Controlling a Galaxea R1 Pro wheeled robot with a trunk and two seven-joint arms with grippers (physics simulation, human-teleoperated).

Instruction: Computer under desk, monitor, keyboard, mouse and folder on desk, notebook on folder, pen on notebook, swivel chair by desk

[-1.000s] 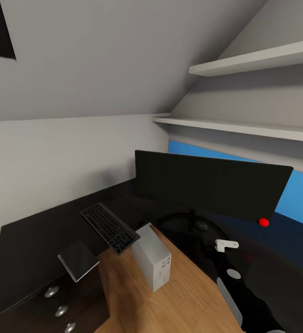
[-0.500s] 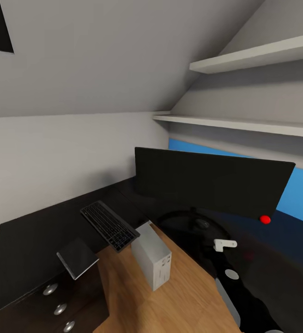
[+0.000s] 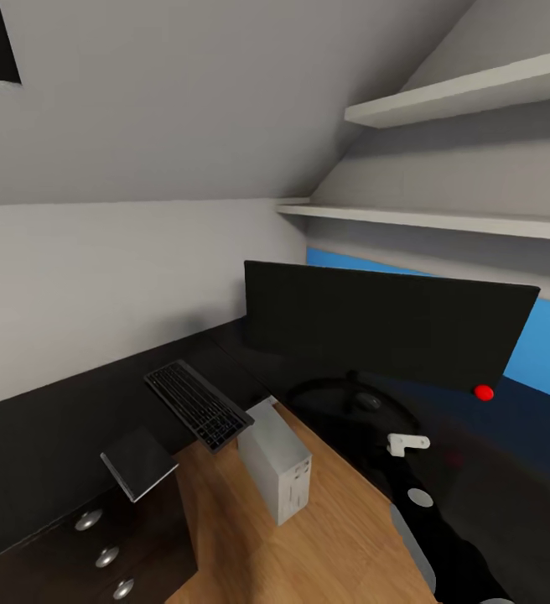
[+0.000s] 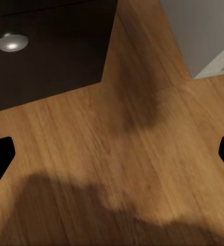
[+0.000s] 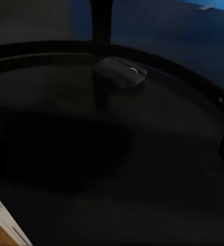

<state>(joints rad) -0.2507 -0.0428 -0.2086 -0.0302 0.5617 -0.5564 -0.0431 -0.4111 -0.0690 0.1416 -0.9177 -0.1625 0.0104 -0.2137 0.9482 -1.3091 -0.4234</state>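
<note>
1. Progress looks partial: the wide black flat-screen monitor (image 3: 388,323) with a red dot at its lower corner stands on the long black L-shaped desk (image 3: 49,428), and the flat black keyboard (image 3: 198,405) lies on the desk near it, one end jutting over the edge.
2. A small dark rounded mouse (image 5: 120,73) sits inside the curve of the monitor's stand, well apart from the keyboard, so it likely needs moving.
3. The light grey box-shaped computer tower (image 3: 276,468) stands on the wooden floor (image 4: 117,169) in the desk's inner corner, partly under the top.
4. The thin dark grey notebook (image 3: 139,461) overhangs the desk edge above the black drawers with round silver knobs (image 3: 99,554).
5. Folder, pen and chair steps remain, I judge.
6. Left gripper (image 4: 112,154) fingertips sit spread wide over bare floor, holding nothing; the right gripper's state I cannot tell.
</note>
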